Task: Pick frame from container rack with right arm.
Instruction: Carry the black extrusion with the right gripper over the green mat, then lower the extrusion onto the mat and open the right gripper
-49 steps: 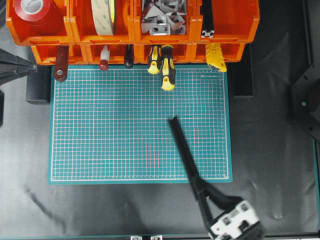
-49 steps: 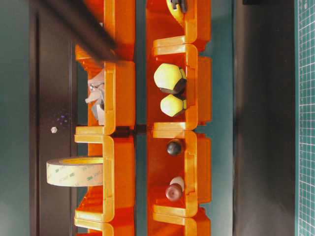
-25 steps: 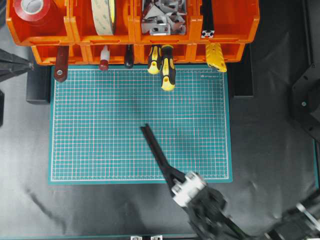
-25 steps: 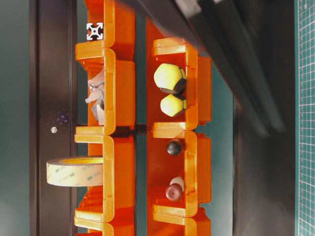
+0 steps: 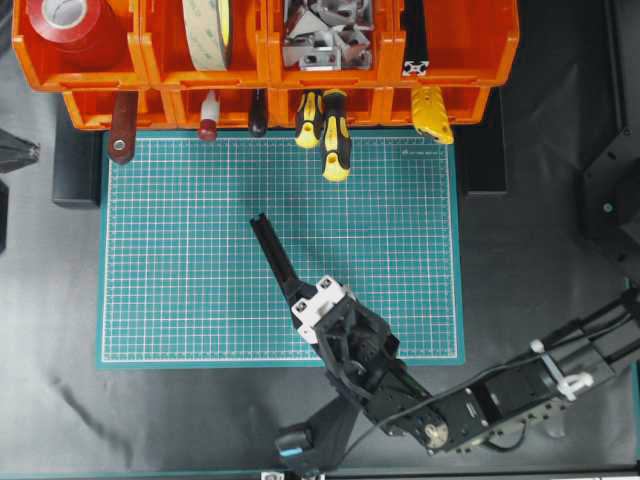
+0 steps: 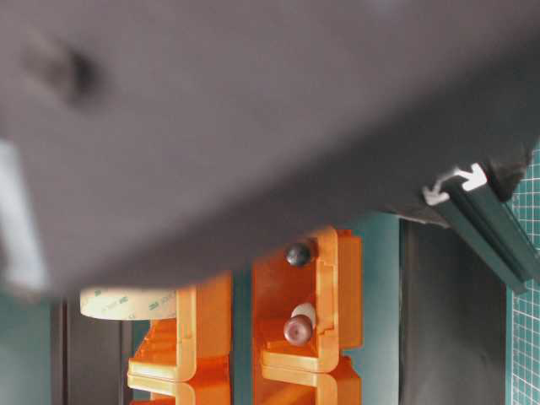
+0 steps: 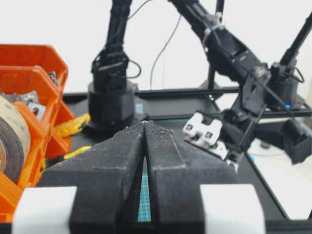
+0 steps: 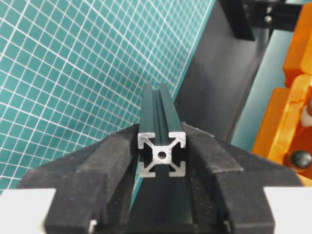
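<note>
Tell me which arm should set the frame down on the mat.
Right, probably: the right gripper already clamps the frame over the green cutting mat. The left gripper is shut, empty, off the mat's edge.

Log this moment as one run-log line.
stage: frame out of rack | right gripper: shut on frame, over the green mat | left gripper: shut, empty | second frame: in orange rack
</note>
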You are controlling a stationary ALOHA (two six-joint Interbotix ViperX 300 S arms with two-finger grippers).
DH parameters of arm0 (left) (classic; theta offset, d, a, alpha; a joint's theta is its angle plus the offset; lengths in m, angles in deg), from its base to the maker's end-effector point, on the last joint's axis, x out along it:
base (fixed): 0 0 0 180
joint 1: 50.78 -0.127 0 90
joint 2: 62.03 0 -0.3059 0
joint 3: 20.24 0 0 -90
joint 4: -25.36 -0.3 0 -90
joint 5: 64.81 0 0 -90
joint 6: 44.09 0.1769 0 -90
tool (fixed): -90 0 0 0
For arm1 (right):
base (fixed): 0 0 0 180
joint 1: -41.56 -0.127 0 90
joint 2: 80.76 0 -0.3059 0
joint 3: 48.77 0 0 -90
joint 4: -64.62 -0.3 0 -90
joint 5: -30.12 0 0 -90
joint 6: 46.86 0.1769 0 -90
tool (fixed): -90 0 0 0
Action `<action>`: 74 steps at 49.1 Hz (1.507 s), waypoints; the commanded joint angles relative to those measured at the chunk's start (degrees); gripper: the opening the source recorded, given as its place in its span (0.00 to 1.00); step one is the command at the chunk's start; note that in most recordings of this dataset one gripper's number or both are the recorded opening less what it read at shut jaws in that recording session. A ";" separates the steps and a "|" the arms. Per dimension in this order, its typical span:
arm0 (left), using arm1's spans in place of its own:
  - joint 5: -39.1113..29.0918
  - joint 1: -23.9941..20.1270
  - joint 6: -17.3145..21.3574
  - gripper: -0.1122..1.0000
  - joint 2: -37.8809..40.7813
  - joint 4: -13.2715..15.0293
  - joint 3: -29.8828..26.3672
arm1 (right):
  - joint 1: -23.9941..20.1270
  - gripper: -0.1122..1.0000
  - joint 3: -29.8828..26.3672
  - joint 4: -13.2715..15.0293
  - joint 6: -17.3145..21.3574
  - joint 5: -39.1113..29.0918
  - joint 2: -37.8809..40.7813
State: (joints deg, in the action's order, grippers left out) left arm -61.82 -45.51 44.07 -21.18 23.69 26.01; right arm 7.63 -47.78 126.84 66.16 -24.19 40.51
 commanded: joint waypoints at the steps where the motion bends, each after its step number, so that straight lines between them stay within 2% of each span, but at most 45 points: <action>1: 0.26 0.00 -0.18 0.11 0.09 -0.18 -1.76 | 0.26 0.32 -0.35 0.26 0.00 1.05 -0.97; 11: 0.62 0.00 -0.18 0.11 0.18 -0.18 -1.76 | 0.35 0.32 1.58 -0.53 0.44 5.27 -0.88; 26: 1.14 0.00 -0.18 0.11 1.14 -0.18 -1.49 | 0.44 0.32 3.43 -6.59 1.05 8.26 -0.70; 36: 1.23 0.18 -0.18 0.11 1.32 -0.18 -1.41 | 0.44 0.34 3.43 -9.23 1.14 9.93 -0.70; 39: 1.23 0.09 -0.18 0.11 1.49 -0.18 -1.32 | 0.44 0.42 3.43 -9.84 1.23 10.28 -0.70; 43: 1.23 0.18 -0.18 0.11 1.67 -0.18 -1.32 | 0.44 0.63 3.43 -10.81 1.32 10.28 -0.79; 47: 0.97 0.18 -0.26 0.11 1.76 -0.18 -1.23 | 0.62 0.79 3.52 -11.60 1.41 10.11 -0.79; 50: 0.88 0.18 -0.35 0.11 1.85 -0.18 -1.23 | 0.70 0.85 3.78 -12.22 1.49 10.28 -0.88; 55: 0.88 0.18 -0.44 0.11 1.76 -0.18 -1.32 | 0.70 0.85 3.96 -13.71 2.02 10.37 -0.97; 61: 1.05 0.18 -0.53 0.11 1.58 -0.18 -1.32 | 0.70 0.84 4.04 -16.17 5.62 11.43 -1.05; 68: 0.79 0.18 -3.60 0.11 1.58 -0.18 -1.23 | 0.70 0.84 4.66 -18.90 13.18 13.10 -1.41; 74: 0.62 0.18 -6.50 0.11 1.85 -0.18 -1.23 | 0.44 0.84 5.63 -19.42 20.48 14.68 -2.20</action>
State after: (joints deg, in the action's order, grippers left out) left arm -61.38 -45.42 38.97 -19.86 23.60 26.01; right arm 8.24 -42.16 107.68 82.77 -10.92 40.95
